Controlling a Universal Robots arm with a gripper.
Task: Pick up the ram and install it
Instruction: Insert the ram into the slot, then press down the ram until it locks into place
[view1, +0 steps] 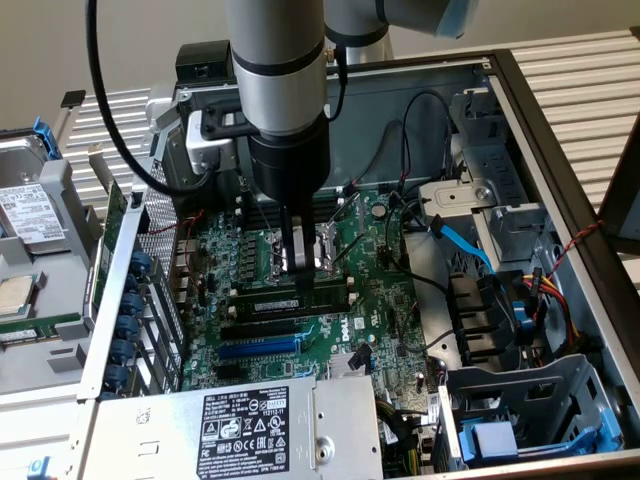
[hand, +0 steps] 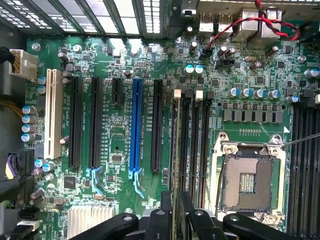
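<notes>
Ram (view1: 300, 297) sits edge-up in a motherboard (view1: 380, 290) memory slot, gripper (view1: 300, 268) directly above, jaws narrowly parted astride it; full seating unclear.

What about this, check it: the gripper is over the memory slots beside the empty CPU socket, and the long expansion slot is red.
One error: the expansion slot is blue, not red, as the wrist view shows. The gripper is indeed over the memory slots beside the empty CPU socket.

Claw (view1: 300, 268) low among memory slots (hand: 192, 145), CPU socket (hand: 248, 175) beside, cables (view1: 425, 225) crowding exterior view's right
</notes>
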